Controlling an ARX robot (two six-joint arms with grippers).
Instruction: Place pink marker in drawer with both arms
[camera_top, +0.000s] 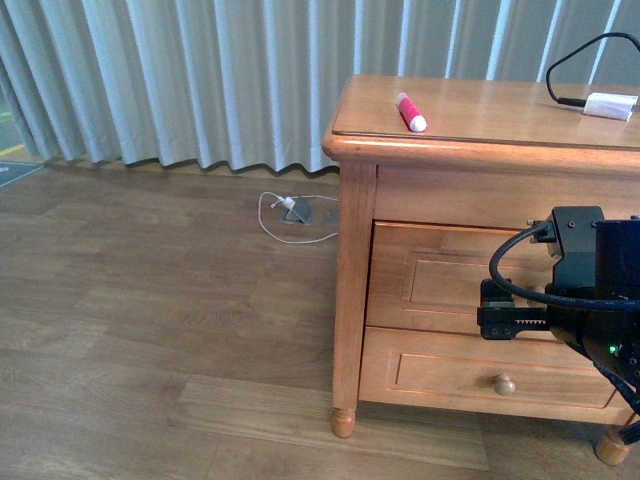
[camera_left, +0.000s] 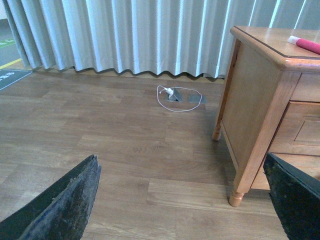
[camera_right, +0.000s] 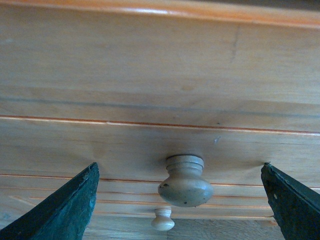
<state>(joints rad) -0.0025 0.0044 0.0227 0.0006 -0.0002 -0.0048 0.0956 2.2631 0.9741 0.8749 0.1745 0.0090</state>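
Note:
The pink marker (camera_top: 411, 112) lies on top of the wooden cabinet (camera_top: 480, 110), near its left front corner; the left wrist view catches it at the edge (camera_left: 304, 44). The upper drawer (camera_top: 430, 280) is shut. My right gripper (camera_right: 180, 200) is open and faces the drawer front, its round knob (camera_right: 186, 181) between the spread fingers (camera_right: 65, 210) without touching them. The right arm (camera_top: 580, 290) hides that knob in the front view. My left gripper (camera_left: 182, 200) is open and holds nothing, high over the floor, left of the cabinet.
A lower drawer with its own knob (camera_top: 504, 384) sits beneath. A white charger plug with black cable (camera_top: 610, 105) lies on the cabinet's right rear. A floor socket with a white cable (camera_top: 295, 212) lies near the curtain (camera_top: 200, 80). The cabinet's leg (camera_left: 235, 199) stands in the left wrist view.

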